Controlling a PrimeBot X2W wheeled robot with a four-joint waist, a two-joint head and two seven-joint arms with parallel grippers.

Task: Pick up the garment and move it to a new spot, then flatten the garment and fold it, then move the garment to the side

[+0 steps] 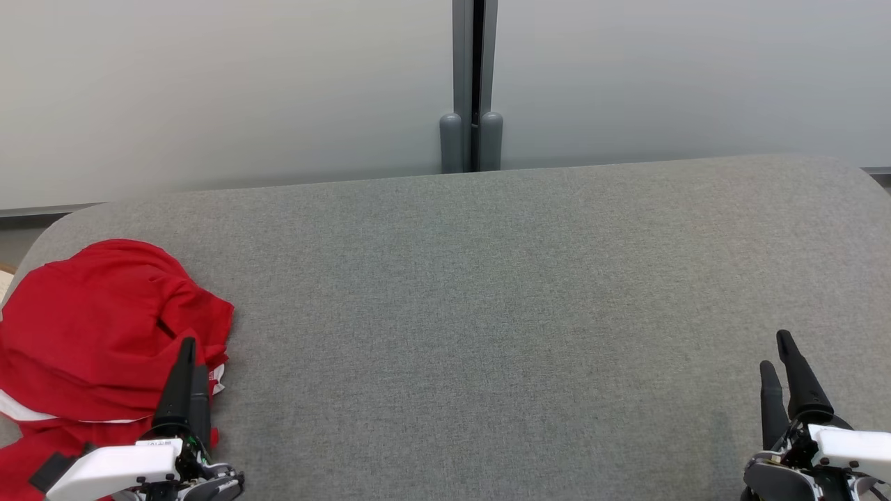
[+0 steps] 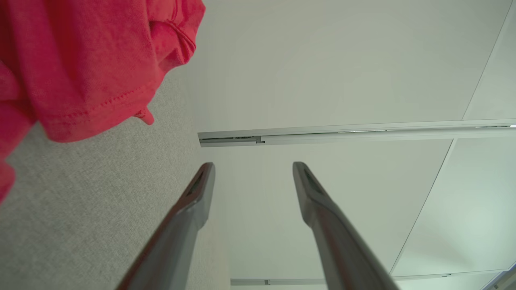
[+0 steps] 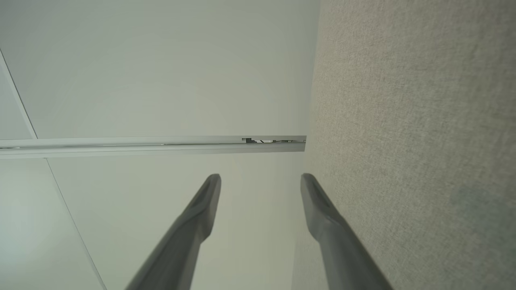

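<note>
A red garment (image 1: 104, 327) lies bunched at the near left corner of a grey cloth-covered table (image 1: 487, 313), its heap cut off by the head view's left and bottom edges, so no clear long axis can be read. A white stripe crosses its near folds.

The left gripper (image 1: 193, 358) hovers at the heap's right edge, fingers spread and holding nothing. In the left wrist view the stitched hem (image 2: 100, 106) hangs up and to the left of the fingertips, off the line between the jaws. The cloth therefore sits to this gripper's left and slightly ahead, so a grasp would likely call for a short shift leftward and down.

The right gripper (image 1: 775, 349) waits well apart at the near right corner, likewise spread and empty. By this view, the left arm is plainly the nearer.

Between the two stretches bare table, a free landing spot for the garment. Behind stand a pale wall (image 1: 209, 90) and a grey post (image 1: 473, 83). Nothing blocks the reach.
</note>
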